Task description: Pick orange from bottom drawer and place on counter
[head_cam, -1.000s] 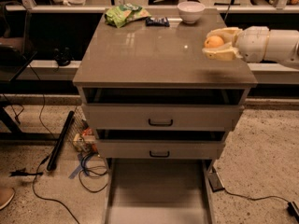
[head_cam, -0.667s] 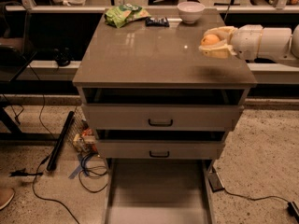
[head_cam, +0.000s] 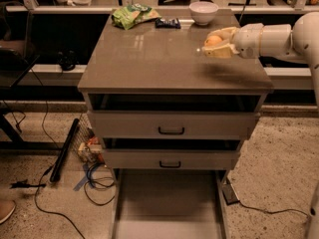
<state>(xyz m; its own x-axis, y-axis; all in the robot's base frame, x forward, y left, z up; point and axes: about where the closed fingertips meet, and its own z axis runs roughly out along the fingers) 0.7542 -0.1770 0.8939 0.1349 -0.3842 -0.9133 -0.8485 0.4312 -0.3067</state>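
Observation:
My gripper [head_cam: 215, 42] reaches in from the right, above the right rear part of the counter [head_cam: 164, 59]. Its pale fingers are shut on the orange [head_cam: 214, 40], a small round fruit held a little above the glossy top, with a shadow below it. The bottom drawer [head_cam: 167, 210] is pulled fully out at the bottom of the view, and its flat floor shows nothing on it.
A white bowl [head_cam: 203, 12], a green snack bag [head_cam: 133, 15] and a small dark packet [head_cam: 167, 22] stand along the counter's back edge. The two upper drawers [head_cam: 171, 126] are slightly open. Cables and clutter [head_cam: 92, 158] lie on the floor left of the cabinet.
My gripper has moved left and towards the back over the counter, carrying the orange with it. Nothing else has moved.

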